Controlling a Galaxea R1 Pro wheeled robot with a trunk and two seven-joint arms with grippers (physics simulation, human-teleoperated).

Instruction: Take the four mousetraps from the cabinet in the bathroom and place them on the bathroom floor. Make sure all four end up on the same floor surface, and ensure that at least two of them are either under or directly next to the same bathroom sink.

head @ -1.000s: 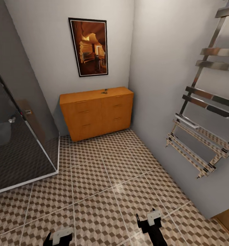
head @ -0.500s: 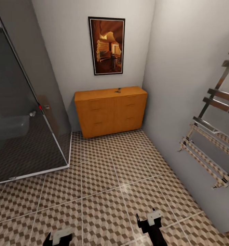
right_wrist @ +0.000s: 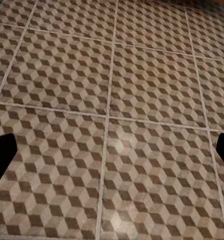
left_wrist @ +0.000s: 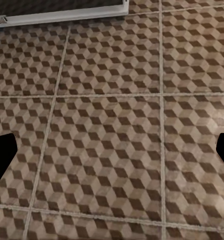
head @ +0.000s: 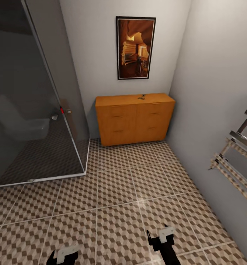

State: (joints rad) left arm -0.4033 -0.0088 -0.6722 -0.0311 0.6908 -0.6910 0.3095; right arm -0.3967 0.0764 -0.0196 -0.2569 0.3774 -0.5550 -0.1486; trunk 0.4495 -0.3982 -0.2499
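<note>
Two empty tools, left tool (head: 62,255) and right tool (head: 161,235), hang with jaws apart over the bathroom floor (head: 119,198). Our view has swung left, centring the cabinet (head: 134,118); that small dark object (head: 142,97) on top is perhaps a mousetrap.

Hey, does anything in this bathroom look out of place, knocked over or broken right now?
Nothing looks spilled, tipped or broken. The one odd item is a small dark object lying on top of the cabinet, too small to identify. The cabinet drawers look closed, and the floor is bare up to it.
</note>
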